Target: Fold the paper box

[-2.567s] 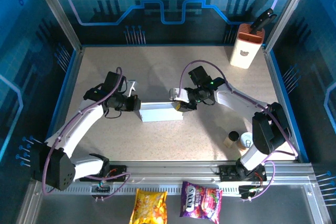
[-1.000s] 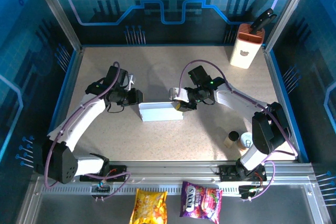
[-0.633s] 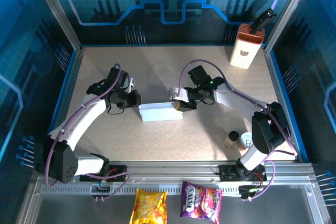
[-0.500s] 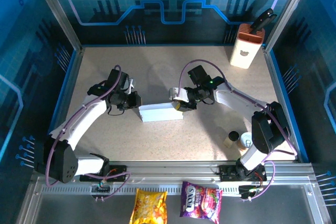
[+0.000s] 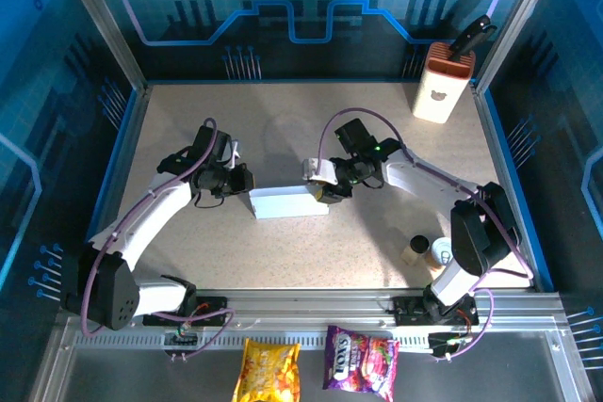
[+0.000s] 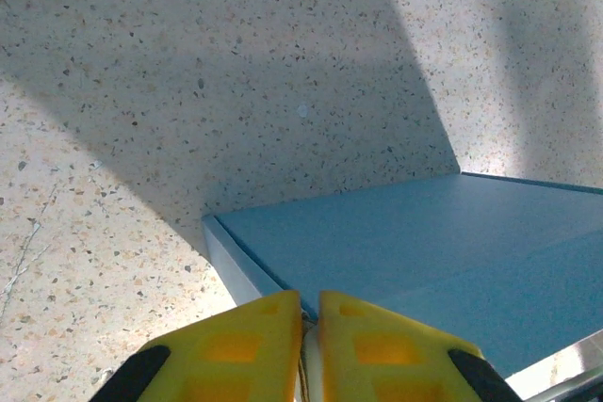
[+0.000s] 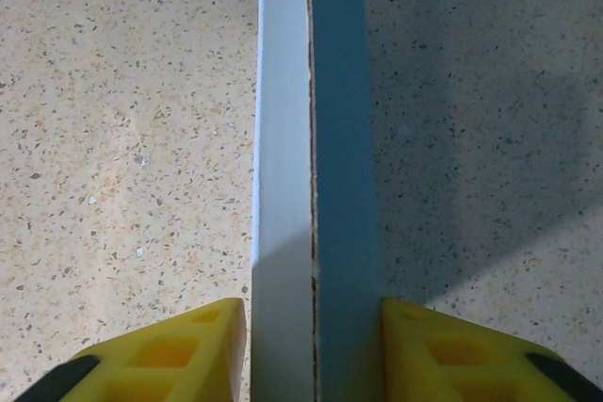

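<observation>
Paper box (image 5: 289, 202) lies between closed left claw (image 6: 309, 306) and parted right claw (image 7: 314, 313), container (image 5: 441, 91) well apart.

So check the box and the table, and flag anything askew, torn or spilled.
Nothing stands out. The paper box lies flat and closed on the table, with straight edges. The seam along its side looks slightly rough but shut. No tears or spills are visible.

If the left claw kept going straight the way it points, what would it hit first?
The paper box. The left gripper, jaws shut, points at the box's closest end, which lies right ahead. Whether they already touch is unclear.
</observation>
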